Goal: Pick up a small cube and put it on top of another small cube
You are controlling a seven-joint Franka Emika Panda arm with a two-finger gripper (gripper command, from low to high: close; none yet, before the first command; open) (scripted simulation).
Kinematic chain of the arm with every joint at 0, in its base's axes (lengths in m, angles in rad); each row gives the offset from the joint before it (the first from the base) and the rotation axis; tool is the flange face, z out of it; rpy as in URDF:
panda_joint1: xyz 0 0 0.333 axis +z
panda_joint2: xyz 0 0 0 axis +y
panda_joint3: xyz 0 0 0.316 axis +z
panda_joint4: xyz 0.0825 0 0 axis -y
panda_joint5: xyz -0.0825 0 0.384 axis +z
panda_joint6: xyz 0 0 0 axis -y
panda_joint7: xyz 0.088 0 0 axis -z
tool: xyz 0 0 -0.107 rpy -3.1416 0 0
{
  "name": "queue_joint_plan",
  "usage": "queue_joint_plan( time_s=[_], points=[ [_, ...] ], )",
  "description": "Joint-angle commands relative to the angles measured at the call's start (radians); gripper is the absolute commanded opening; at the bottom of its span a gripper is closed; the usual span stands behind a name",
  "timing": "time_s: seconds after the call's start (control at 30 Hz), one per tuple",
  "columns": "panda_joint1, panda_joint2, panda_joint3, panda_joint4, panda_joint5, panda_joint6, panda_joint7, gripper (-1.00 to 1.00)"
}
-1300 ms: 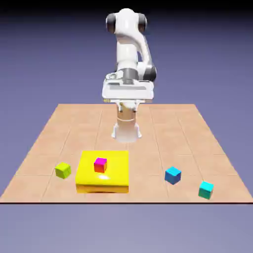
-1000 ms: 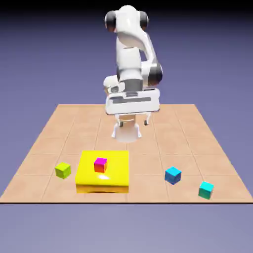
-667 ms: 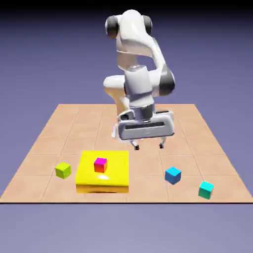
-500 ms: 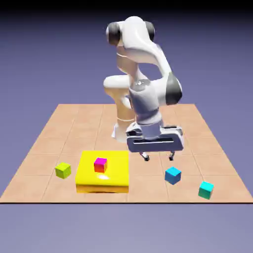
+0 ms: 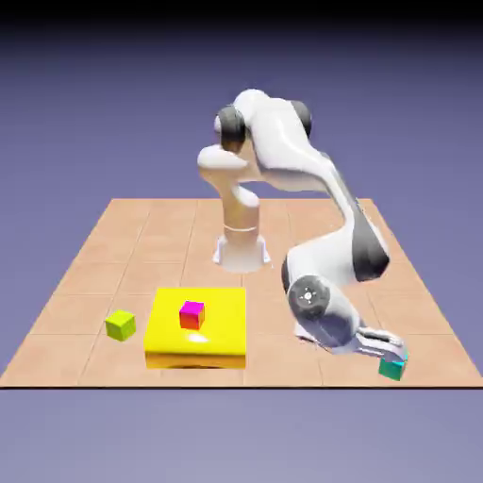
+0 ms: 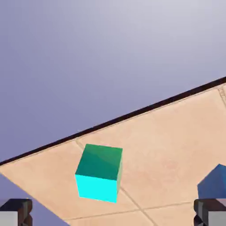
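The small teal cube rests near the table's front edge at the exterior view's right, partly covered by my hand. My gripper hangs low right over it, tilted. In the hand view the teal cube lies on the tiles ahead, apart from both grey fingertips, and my gripper is open with nothing between its fingers. The small lime cube sits far off at the exterior view's left, beside the yellow block.
A large flat yellow block carries a magenta-and-red cube. A blue shape shows at the hand view's right edge; in the exterior view the arm covers that spot. The table's front edge runs just beyond the teal cube.
The arm has swung down from above the table's middle to the exterior view's right front, ending low over the teal cube. It now hides the sky-blue cube. The jaws stayed open.
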Motion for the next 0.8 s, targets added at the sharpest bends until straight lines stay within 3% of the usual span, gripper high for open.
queue_joint_plan(
  time_s=[0.0, 0.37, 0.6, 0.63, 0.77],
  points=[
    [0.004, 0.036, 0.002, 0.036, 0.015, -0.034, 0.015, 0.00],
    [0.046, 0.421, 0.022, 0.429, 0.177, -0.407, 0.173, 0.00],
    [0.096, 0.364, 0.024, 0.227, 0.192, -0.271, 0.095, 0.00],
    [0.096, 0.364, 0.024, 0.227, 0.192, -0.271, 0.095, -1.00],
    [0.069, 0.395, 0.023, 0.336, 0.184, -0.344, 0.137, -1.00]
  ],
)
